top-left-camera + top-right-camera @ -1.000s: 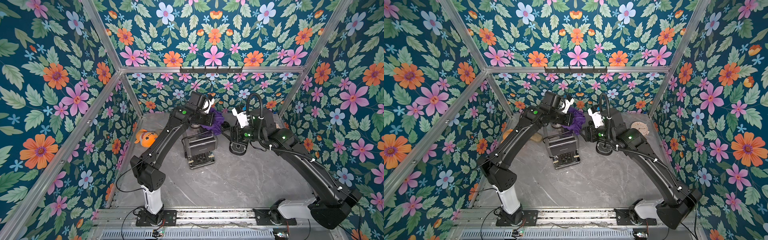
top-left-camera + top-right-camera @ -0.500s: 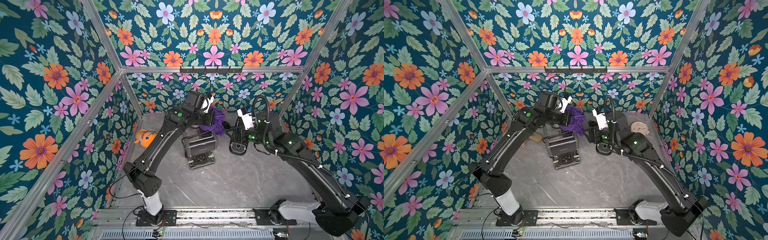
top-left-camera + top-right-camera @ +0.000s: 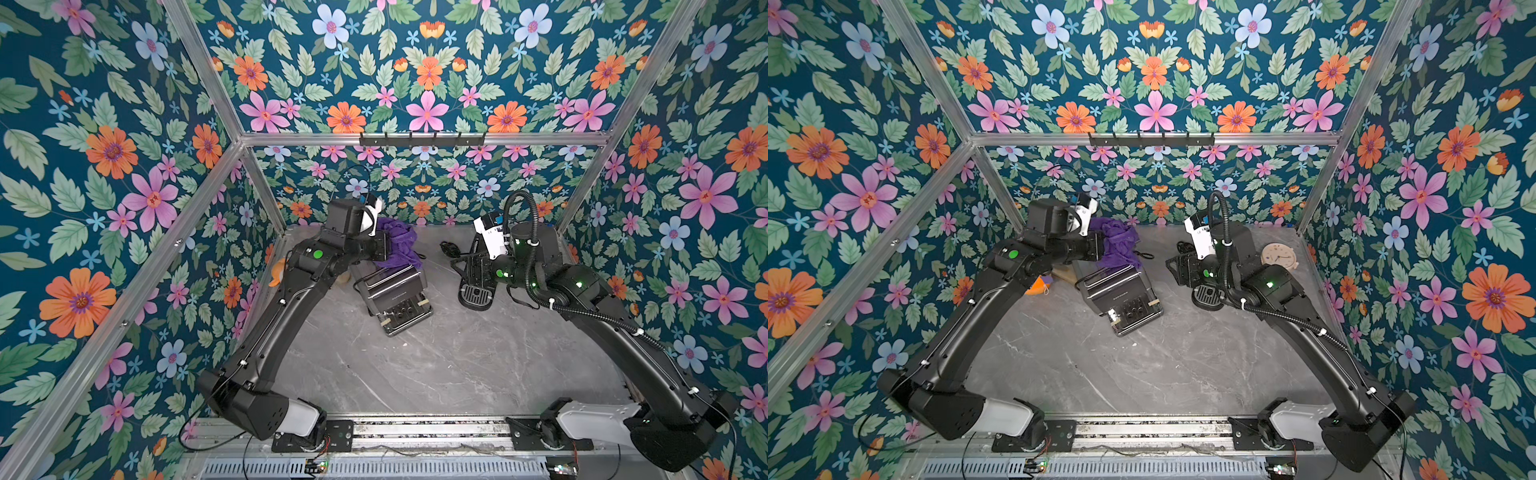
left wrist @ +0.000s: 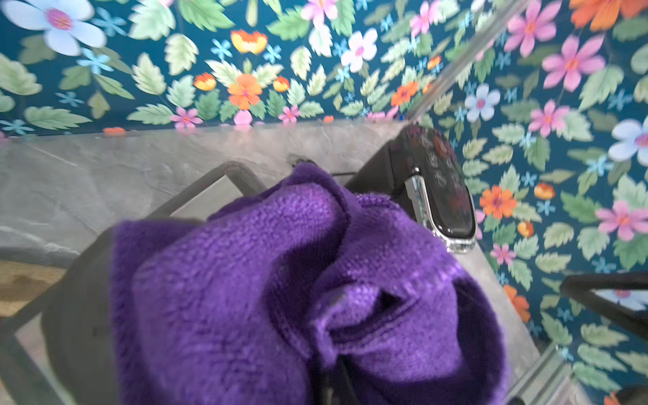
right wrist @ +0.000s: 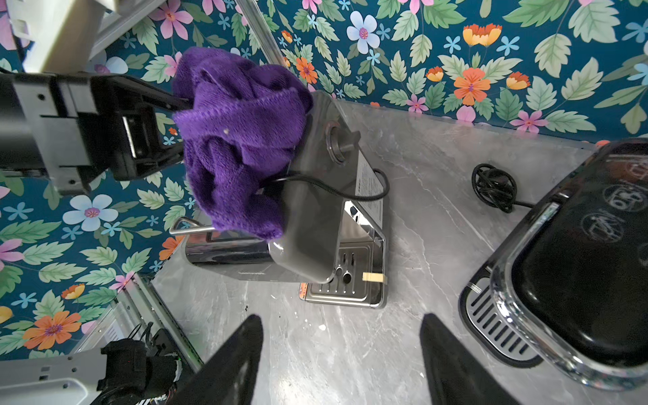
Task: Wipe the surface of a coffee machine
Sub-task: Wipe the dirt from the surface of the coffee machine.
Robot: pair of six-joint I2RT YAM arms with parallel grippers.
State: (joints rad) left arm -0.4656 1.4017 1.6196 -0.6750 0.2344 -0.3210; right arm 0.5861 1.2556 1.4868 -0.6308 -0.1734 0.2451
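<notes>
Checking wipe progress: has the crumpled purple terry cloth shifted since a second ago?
Yes. The purple cloth moved toward the robot's left, across the rear of the silver coffee machine, which turned, its rear shifting left too.

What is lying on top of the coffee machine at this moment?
A bunched purple cloth, clamped in the left gripper, rests on the coffee machine's top. A round knob and a black cable show beside it. The surface under the cloth is hidden.

black appliance (image 5: 575,252) | coiled cord (image 5: 492,187) near it | wooden clock (image 3: 1278,254) | orange toy (image 3: 1038,286)
</notes>
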